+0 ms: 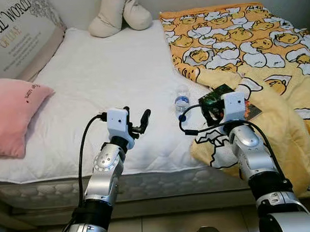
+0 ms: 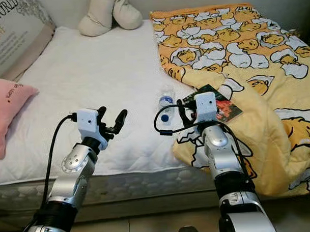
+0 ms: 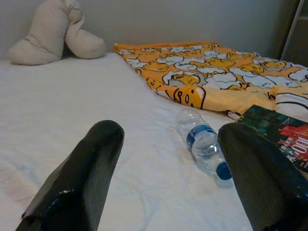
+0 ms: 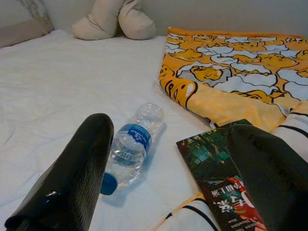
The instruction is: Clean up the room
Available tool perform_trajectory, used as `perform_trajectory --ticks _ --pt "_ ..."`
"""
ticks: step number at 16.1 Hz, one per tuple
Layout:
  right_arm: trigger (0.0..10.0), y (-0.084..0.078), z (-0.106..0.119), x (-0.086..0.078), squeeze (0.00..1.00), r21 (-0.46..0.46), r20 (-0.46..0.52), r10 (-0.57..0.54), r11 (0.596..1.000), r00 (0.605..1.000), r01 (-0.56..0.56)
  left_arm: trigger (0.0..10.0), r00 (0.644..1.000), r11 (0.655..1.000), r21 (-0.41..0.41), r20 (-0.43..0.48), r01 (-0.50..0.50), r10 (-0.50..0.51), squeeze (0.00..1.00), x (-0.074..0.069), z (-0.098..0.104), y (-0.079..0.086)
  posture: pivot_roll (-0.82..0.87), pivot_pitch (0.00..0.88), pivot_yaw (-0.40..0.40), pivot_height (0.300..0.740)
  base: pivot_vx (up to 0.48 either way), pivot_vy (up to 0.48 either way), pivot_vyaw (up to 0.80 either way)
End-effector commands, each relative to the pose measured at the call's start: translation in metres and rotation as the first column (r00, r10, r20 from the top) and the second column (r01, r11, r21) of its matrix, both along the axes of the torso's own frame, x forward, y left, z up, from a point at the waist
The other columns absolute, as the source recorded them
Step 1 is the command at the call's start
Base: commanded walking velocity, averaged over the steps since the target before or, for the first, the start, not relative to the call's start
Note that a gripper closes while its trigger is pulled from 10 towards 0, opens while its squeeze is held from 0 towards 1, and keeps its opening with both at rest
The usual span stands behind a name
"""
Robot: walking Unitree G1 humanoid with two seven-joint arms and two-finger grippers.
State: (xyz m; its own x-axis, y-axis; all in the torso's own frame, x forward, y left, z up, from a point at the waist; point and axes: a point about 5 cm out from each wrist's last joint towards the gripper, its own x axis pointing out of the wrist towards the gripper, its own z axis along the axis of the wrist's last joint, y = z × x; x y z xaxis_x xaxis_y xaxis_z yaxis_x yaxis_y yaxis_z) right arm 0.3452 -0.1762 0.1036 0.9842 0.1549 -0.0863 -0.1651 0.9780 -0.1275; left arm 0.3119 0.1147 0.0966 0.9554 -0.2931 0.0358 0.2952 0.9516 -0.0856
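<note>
The thing most clearly out of place on the bed (image 1: 103,82) is a clear plastic water bottle (image 1: 181,101) with a blue label and blue cap, lying on its side on the white mattress cover just beside the edge of the yellow cartoon-print blanket (image 1: 254,46). Its long axis runs roughly front to back from the robot, cap end toward the robot and base toward the wall. Just to its right a dark, printed book (image 2: 223,106) rests partly on the blanket's folded edge, near the bottle but not touching it. The right gripper (image 2: 188,115) hovers well above the mattress right at the bottle's cap end, with the book on its other side; its two black fingers are spread wide and hold nothing, and in the right wrist view the bottle (image 4: 130,144) lies close ahead, by one finger and angled away. The left gripper (image 1: 137,124) is also spread and empty, and sits well to the left of the bottle over bare mattress; from its wrist camera the bottle (image 3: 202,144) lies ahead and off toward one finger. The right arm is therefore the nearer one, and a grasp would probably call for the fingers to straddle the bottle across its width. A pink pillow (image 1: 12,113) and a beige cushion (image 1: 118,13) lie well apart from all this.
</note>
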Motion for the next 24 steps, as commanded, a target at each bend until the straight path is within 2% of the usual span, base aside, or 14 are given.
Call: perform_trajectory --ticks 1,2,3,5,7,9,10,11,12,13,15,21,24 --pt "10.0 0.007 0.009 0.007 0.0 0.01 0.023 0.029 1.0 0.999 -0.029 10.0 0.999 0.999 0.001 -0.009 -0.045 0.045 0.0 0.004 0.001 0.008 -0.2 0.0 0.108 0.74 0.322 0.356 0.0" --pt "10.0 0.007 0.009 0.007 0.0 0.024 0.023 0.028 0.999 0.999 -0.028 10.0 0.999 0.999 -0.003 -0.01 -0.048 0.048 0.0 0.004 0.001 0.009 -0.2 0.0 0.108 0.74 0.292 0.382 0.0" --pt "10.0 0.009 0.012 0.009 1.0 0.114 0.033 0.04 0.992 0.999 -0.043 10.0 0.998 0.998 -0.012 -0.016 -0.059 0.059 0.0 0.004 0.001 0.01 -0.2 0.0 0.107 0.74 0.255 0.405 0.0" --pt "10.0 0.008 0.013 0.012 1.0 0.198 0.013 0.018 0.98 1.0 -0.02 10.0 0.998 0.998 -0.012 -0.017 -0.063 0.063 0.0 0.004 0.001 0.011 -0.19 0.0 0.109 0.74 0.0 0.428 0.0" --pt "10.0 0.007 0.015 0.018 1.0 0.308 -0.016 -0.01 0.951 1.0 0.014 10.0 0.999 0.999 0.012 -0.009 -0.05 0.051 0.0 0.004 0.002 0.009 -0.19 0.0 0.111 0.74 0.214 0.208 0.0" --pt "10.0 0.0 0.02 0.026 1.0 0.276 -0.028 -0.087 0.957 0.996 0.091 10.0 0.999 0.997 0.069 0.026 -0.036 0.035 0.0 0.008 0.007 0.006 -0.18 0.0 0.116 0.74 0.476 0.0 0.0" --pt "10.0 -0.006 0.02 0.028 1.0 0.241 -0.036 -0.127 0.962 0.991 0.132 10.0 0.999 0.997 0.077 0.025 -0.029 0.027 0.0 0.009 0.008 0.004 -0.18 0.0 0.116 0.74 0.0 0.0 0.0" --pt "10.0 -0.013 0.021 0.03 1.0 0.169 -0.038 -0.169 0.97 0.985 0.173 10.0 1.0 0.998 0.067 0.023 -0.022 0.021 0.0 0.011 0.011 0.004 -0.18 0.0 0.122 0.74 0.0 0.0 0.0" --pt "10.0 -0.017 0.022 0.032 0.35 0.148 -0.046 -0.188 0.97 0.981 0.192 10.0 1.0 0.997 0.071 0.023 -0.022 0.021 0.0 0.012 0.012 0.006 -0.18 0.0 0.124 0.74 0.0 0.0 0.0" --pt "10.0 -0.023 0.026 0.034 0.0 0.157 -0.048 -0.214 0.963 0.976 0.219 10.0 1.0 0.997 0.068 0.015 -0.023 0.022 0.0 0.012 0.011 0.007 -0.17 0.0 0.122 0.74 0.36 -0.315 0.0" --pt "10.0 -0.026 0.03 0.036 0.0 0.15 -0.034 -0.226 0.962 0.974 0.228 10.0 1.0 0.998 0.067 0.01 -0.022 0.021 0.0 0.01 0.009 0.007 -0.17 0.0 0.122 0.74 0.366 -0.307 0.0" --pt "10.0 -0.022 0.028 0.036 0.0 0.105 -0.019 -0.211 0.972 0.977 0.212 10.0 1.0 0.998 0.056 0.01 0.012 -0.012 0.0 0.009 0.009 0.001 -0.18 0.0 0.125 0.74 0.364 -0.308 0.0" --pt "10.0 -0.02 0.029 0.039 0.0 0.105 -0.046 -0.185 0.976 0.982 0.189 10.0 1.0 0.998 0.067 -0.003 -0.004 0.004 0.0 0.008 0.007 0.006 -0.17 0.0 0.129 0.74 0.121 -0.102 0.0"
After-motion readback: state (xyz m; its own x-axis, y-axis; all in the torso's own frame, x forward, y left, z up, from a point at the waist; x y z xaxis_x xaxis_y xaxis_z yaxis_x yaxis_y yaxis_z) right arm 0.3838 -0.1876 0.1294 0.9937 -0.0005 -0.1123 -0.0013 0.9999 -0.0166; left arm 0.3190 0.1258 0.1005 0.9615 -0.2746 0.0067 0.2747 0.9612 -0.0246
